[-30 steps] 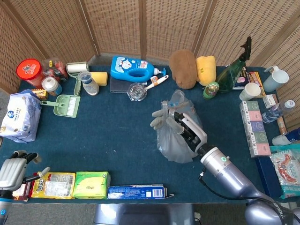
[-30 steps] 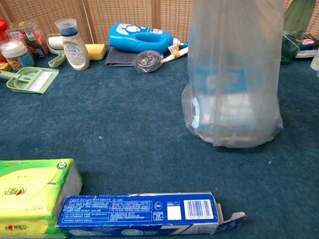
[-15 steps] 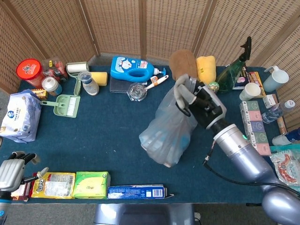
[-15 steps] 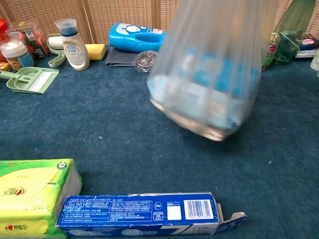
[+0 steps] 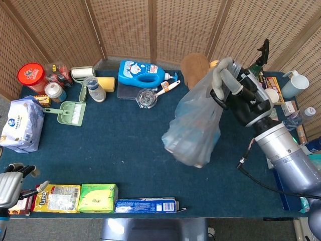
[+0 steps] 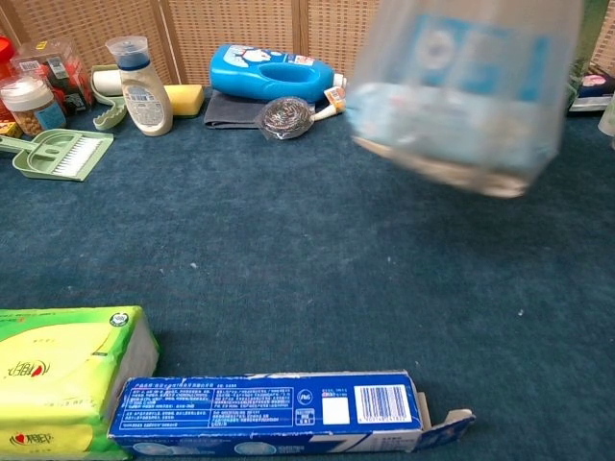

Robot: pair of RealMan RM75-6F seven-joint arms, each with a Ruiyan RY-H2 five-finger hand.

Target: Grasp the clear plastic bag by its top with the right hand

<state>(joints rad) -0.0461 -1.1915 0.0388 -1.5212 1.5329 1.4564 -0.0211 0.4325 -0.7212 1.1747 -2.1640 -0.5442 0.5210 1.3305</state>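
The clear plastic bag (image 5: pixel 194 125) hangs in the air above the blue table, with blue-and-white contents in its bottom. My right hand (image 5: pixel 231 88) grips its bunched top at the upper right of the head view. In the chest view the bag's bottom (image 6: pixel 459 91) hangs blurred, well off the cloth; the right hand itself is out of that view. My left hand (image 5: pixel 12 181) hovers at the table's front-left corner, fingers loosely apart, holding nothing.
A blue box (image 5: pixel 146 205), a green pack (image 5: pixel 98 197) and a yellow pack (image 5: pixel 57 198) line the front edge. A blue detergent bottle (image 5: pixel 143 74), steel scourer (image 5: pixel 146 97), brown plush (image 5: pixel 194 65) and green spray bottle (image 5: pixel 251 70) stand behind. Boxes and cups (image 5: pixel 273 131) crowd the right side.
My right hand has lifted the bag off the table and carried it up and to the right. The bag swings and blurs. The left hand has stayed put.
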